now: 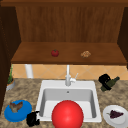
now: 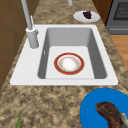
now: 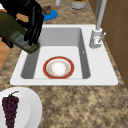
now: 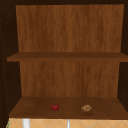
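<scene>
While I scan the front view, the biggest item is the wooden cabinet (image 1: 67, 25) above the sink, with a red apple (image 1: 55, 53) and a tan lumpy item (image 1: 85, 54) set apart on its lower shelf (image 1: 32, 56). Below that I see the speckled stone desk (image 1: 25, 91) and the white sink (image 1: 48, 85) sunk into it, faucet (image 1: 67, 77) at the back rim. A red-rimmed bowl (image 3: 58, 68) sits upright on the sink floor; in the front view it is hidden behind a big red ball.

At the desk's left is a blue plate (image 1: 20, 113) with a brown piece of food (image 1: 16, 106) on it. At the right is a white plate (image 1: 117, 120) carrying dark grapes (image 1: 115, 114).

My right hand (image 1: 104, 79) hangs above the desk just right of the sink, fingers curled round a dark green bottle (image 1: 110, 83) that is tilted, neck pointing up and right. From the right side view the fingers (image 3: 35, 27) wrap over the bottle body near the sink's edge.

My left hand (image 1: 33, 119) floats low at the sink's front left corner, just beside the blue plate; I cannot tell how its fingers are set.
</scene>
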Robot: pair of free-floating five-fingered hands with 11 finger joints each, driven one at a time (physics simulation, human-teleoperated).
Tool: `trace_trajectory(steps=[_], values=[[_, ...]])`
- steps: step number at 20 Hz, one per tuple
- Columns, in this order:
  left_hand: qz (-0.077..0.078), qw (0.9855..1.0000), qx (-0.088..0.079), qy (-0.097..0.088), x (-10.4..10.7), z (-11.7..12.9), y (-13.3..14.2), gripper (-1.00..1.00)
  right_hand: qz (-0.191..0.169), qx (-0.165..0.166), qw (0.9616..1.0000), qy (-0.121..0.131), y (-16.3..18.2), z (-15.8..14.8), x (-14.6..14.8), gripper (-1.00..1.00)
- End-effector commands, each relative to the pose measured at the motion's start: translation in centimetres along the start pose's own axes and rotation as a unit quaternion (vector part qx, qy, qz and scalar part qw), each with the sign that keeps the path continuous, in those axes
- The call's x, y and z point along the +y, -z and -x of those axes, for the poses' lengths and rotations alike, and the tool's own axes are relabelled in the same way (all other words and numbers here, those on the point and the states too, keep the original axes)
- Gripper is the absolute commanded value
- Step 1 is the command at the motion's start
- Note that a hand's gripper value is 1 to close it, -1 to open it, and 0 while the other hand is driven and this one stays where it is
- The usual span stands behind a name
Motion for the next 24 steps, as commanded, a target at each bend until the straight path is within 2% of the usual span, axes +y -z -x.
trace_trajectory(steps=[1,6,8,11,14,15,19,22,24], values=[[0.0,1.0,0.0,0.0,0.0,0.0,0.0,0.0,-0.014,0.014,0.9978,-0.063,0.8,0.6,0.3,1.0],[0.0,1.0,0.0,0.0,0.0,0.0,0.0,0.0,-0.014,0.018,0.9981,-0.057,1.3,1.1,1.5,1.0],[0.0,1.0,0.0,0.0,0.0,0.0,0.0,0.0,-0.01,0.013,0.9994,-0.032,2.1,1.3,3.2,1.0],[0.0,1.0,0.0,0.0,0.0,0.0,0.0,0.0,-0.006,0.016,0.9993,-0.033,2.8,2.0,5.0,1.0],[0.0,1.0,0.0,0.0,0.0,0.0,0.0,0.0,-0.011,0.015,0.9989,-0.044,3.4,2.6,6.7,1.0],[0.0,1.0,0.0,0.0,0.0,0.0,0.0,0.0,-0.015,0.022,0.998,-0.058,3.3,2.7,6.6,1.0],[0.0,1.0,0.0,0.0,0.0,0.0,0.0,0.0,-0.027,0.047,0.9962,-0.068,5.1,-0.8,7.0,1.0],[0.0,1.0,0.0,0.0,0.0,0.0,0.0,0.0,-0.044,0.089,0.99,-0.1,5.8,-2.1,7.5,1.0],[0.0,1.0,0.0,0.0,0.0,0.0,0.0,0.0,-0.053,0.104,0.9872,-0.108,6.3,-3.5,7.9,1.0]])
